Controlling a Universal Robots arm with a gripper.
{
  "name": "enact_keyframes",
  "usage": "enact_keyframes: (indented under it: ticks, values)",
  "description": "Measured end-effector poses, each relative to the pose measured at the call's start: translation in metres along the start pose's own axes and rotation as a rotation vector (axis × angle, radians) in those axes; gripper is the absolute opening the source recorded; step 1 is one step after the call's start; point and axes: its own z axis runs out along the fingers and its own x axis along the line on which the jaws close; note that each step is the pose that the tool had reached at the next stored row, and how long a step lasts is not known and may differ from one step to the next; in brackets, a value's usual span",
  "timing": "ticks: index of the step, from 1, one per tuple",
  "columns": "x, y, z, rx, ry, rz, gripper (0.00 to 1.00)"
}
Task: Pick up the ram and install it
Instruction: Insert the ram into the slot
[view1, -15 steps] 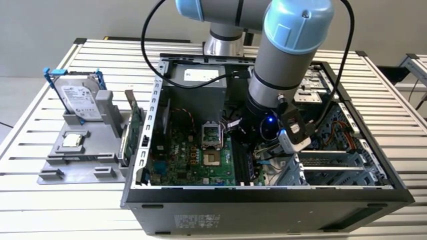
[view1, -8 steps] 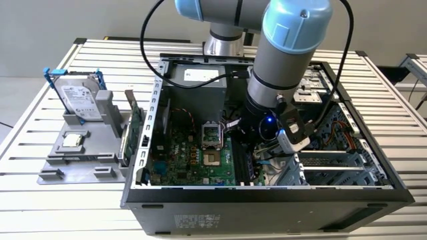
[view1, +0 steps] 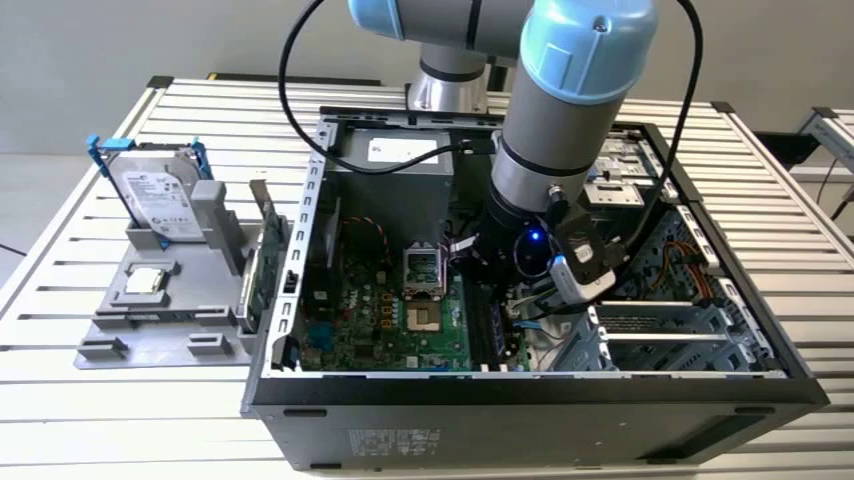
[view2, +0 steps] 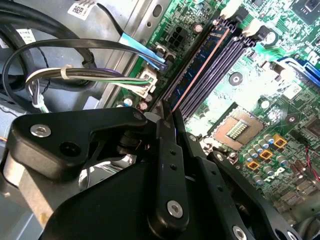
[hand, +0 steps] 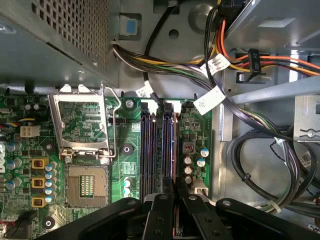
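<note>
Table: slatted white table (view1: 80, 420), carrying the PC case and a grey holder near its edge on the exterior view's left.
Case: open PC case (view1: 534, 385), holding the motherboard (view1: 387, 330), a power supply at the far end, cable bundles and a drive cage on the exterior view's right.
Holder: grey holder (view1: 160, 300) with a hard drive (view1: 160, 205) in blue brackets standing upright, and a green card (view1: 271, 250) on edge just beside the case wall.
Arm: reaching down inside the case over the memory slots.
End effector: the end effector (view2: 167, 117) has its fingers (hand: 161, 210) nearly closed, pinching the top edge of the ram, as far as I can tell.
Ram: the ram (view2: 197, 67) stands on edge in one of the memory slots (hand: 156, 150), beside the CPU socket (hand: 87, 185); can't tell if it's fully latched.
Handling: I'd guess light, stiff and thin, but fragile, so hold the long top edge mid-length, push straight, no twisting.
</note>
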Motion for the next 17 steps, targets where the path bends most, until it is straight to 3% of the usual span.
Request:
enact_keyframes:
  ticks: [17]
  values:
    - [-0.0014,-0.0015,0.0000,0.0001,0.0000,0.001,0.00]
